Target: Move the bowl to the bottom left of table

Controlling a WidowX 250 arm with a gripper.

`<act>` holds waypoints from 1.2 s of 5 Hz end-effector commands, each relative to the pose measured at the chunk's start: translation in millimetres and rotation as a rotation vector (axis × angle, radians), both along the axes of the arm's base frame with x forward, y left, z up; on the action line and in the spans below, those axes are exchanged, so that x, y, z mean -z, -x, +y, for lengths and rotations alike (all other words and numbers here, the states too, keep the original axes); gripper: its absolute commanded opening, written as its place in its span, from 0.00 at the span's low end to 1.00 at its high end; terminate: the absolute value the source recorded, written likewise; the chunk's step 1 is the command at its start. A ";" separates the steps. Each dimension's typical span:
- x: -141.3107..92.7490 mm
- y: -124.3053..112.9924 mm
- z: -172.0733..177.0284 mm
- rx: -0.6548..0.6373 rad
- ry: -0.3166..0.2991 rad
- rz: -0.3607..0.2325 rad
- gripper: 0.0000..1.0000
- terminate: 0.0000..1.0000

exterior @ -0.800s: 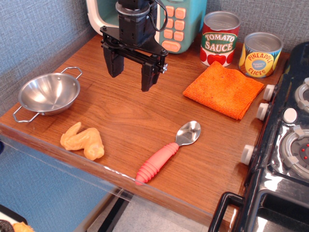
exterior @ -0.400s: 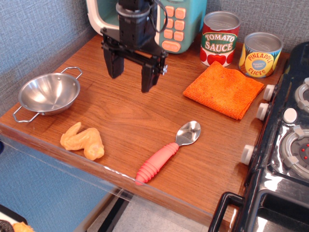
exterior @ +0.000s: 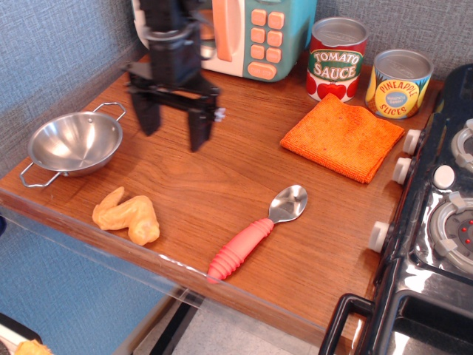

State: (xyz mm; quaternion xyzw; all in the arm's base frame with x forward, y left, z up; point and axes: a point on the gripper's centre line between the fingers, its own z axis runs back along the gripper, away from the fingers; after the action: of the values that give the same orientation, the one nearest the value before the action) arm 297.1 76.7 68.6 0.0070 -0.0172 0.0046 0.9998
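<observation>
Toy kitchen: play stove (exterior: 436, 222), toy microwave (exterior: 255, 33), food cans (exterior: 336, 59).

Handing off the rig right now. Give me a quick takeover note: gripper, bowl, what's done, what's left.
Gripper: open, empty, fingers pointing down, above the table just right of the bowl.
Bowl: upright and empty near the table's left edge, above the toy chicken wing. Not grasped.
Done: nothing on the bowl yet.
Left: grasp the bowl and set it at the bottom left corner; the wing sits close to that spot.
</observation>
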 end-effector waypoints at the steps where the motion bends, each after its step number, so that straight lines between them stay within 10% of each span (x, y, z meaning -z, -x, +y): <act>1: 5.2 9.9 46.1 -0.039 -0.111 -0.079 1.00 0.00; 5: 36.9 5.0 63.4 -0.095 -0.137 0.017 1.00 0.00; 6: 38.6 5.1 63.9 -0.104 -0.126 0.020 0.00 0.00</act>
State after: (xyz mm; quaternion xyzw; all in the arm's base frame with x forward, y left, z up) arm 288.8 135.0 18.1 0.0637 0.0096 0.0519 0.9966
